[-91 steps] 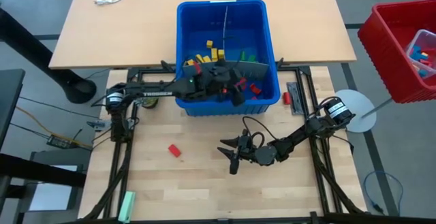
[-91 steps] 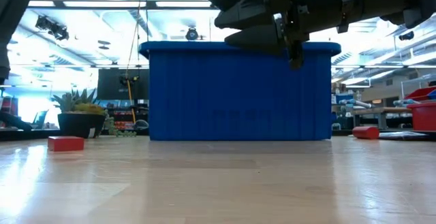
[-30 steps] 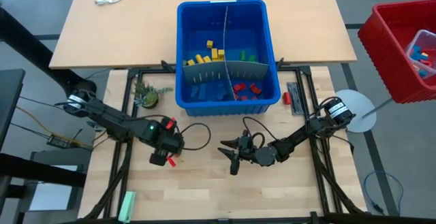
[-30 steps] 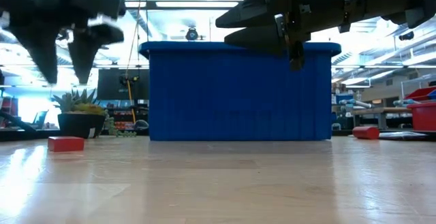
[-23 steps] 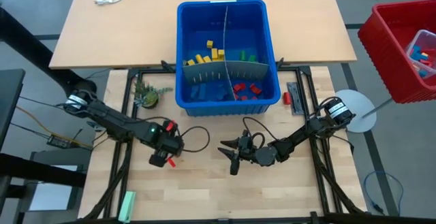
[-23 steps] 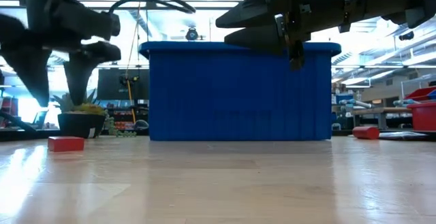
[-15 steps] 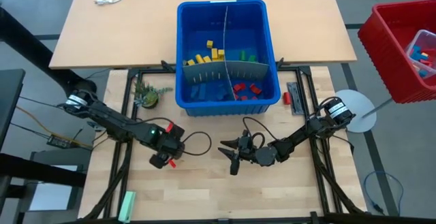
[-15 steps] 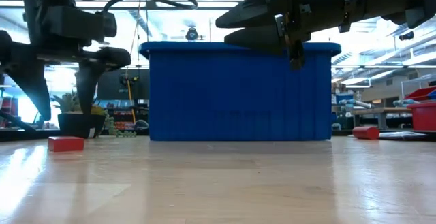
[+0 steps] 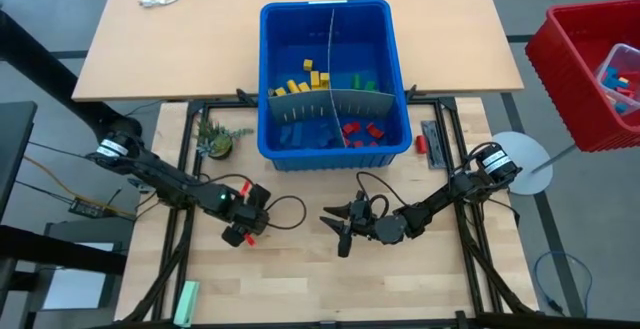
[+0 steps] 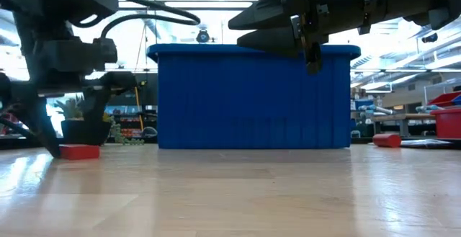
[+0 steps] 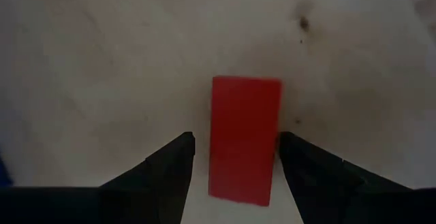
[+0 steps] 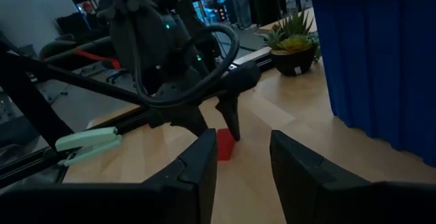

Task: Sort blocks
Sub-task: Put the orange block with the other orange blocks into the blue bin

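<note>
A red block (image 11: 244, 139) lies flat on the wooden table, at its left front (image 10: 79, 151). My left gripper (image 11: 236, 138) points down over it, open, with one finger on each long side and the fingertips down at the table (image 10: 72, 142). My right gripper (image 12: 243, 166) hangs level above the table's middle (image 9: 343, 231), open with nothing between its fingers. It faces the left arm. The blue bin (image 9: 335, 11) at the far side holds yellow, green, red and blue blocks in separate compartments. My left gripper comes at the red block from above, fingers along its long sides. One finger (image 11: 300, 163) stands against one long side (image 11: 276, 135) with no gap showing. The other finger (image 11: 174, 163) stands a little off. The block lies flat on the table.
Another red block (image 9: 421, 144) lies right of the bin. A small potted plant (image 9: 215, 141) stands left of it. A pale green bar (image 9: 186, 302) lies at the near left corner. A red crate (image 9: 570, 79) stands off the table at the right.
My left gripper has come down onto the table over the red block and has rolled about its own axis, staying open. In the low view the block has slid slightly toward the table's right.
</note>
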You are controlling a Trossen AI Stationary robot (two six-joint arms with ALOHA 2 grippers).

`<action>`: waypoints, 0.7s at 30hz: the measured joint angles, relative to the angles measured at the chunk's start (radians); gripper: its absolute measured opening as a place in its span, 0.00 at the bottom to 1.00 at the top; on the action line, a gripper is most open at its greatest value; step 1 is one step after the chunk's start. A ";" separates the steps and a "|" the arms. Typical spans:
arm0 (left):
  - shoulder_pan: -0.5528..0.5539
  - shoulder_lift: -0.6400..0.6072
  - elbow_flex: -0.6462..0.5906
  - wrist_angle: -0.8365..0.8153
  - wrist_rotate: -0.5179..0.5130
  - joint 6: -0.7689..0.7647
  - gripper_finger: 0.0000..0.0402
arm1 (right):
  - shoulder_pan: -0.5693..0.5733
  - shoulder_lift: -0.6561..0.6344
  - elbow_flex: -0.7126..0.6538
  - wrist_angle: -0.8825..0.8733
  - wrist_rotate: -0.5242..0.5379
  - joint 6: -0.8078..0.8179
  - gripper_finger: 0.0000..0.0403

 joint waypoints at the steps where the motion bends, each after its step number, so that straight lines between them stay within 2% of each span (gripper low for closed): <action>1: 0.000 0.001 -0.009 0.018 0.011 0.000 0.56 | 0.000 0.000 0.000 0.000 0.000 0.000 0.31; 6: 0.000 0.017 -0.018 0.032 0.056 -0.018 0.54 | 0.000 0.000 0.000 0.000 0.000 0.000 0.30; 12: 0.010 0.023 -0.007 0.051 0.060 -0.114 0.35 | -0.003 0.000 0.000 0.000 0.000 -0.001 0.31; 14: 0.012 0.028 0.012 0.048 0.058 -0.138 0.34 | -0.003 0.000 0.000 0.000 0.000 -0.002 0.31; 17: 0.012 0.029 0.074 0.023 0.036 -0.181 0.34 | -0.003 0.000 0.000 0.000 0.000 -0.004 0.31; 21: 0.012 0.028 0.216 -0.033 -0.037 -0.183 0.34 | -0.003 0.000 0.000 0.000 0.000 -0.004 0.31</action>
